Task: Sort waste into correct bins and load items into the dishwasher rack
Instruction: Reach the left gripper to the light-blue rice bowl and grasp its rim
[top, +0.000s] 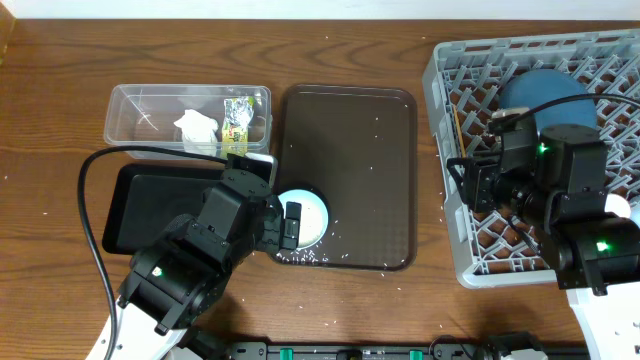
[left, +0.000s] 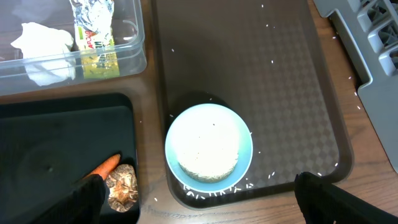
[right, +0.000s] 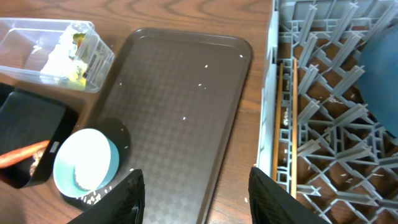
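Wrapper (top: 236, 118), carrot (left: 102, 167) are lying binned, plate (top: 540, 95) racked.
Cup (left: 208, 146), rice (top: 305, 257) are waiting; left gripper (left: 202, 200), right gripper (right: 202, 198) hanging open, empty.

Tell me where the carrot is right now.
In the left wrist view's lower left, the orange carrot lies inside the black tray, beside the brown food lump, near the wall facing the brown serving tray.

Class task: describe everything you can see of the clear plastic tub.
The clear tub is a transparent rectangular plastic box with rounded corners and an open top, upright on the wooden table. It sits beyond the black tray, left of the brown serving tray. Inside lie a crumpled white tissue and a yellow-green and silver wrapper.
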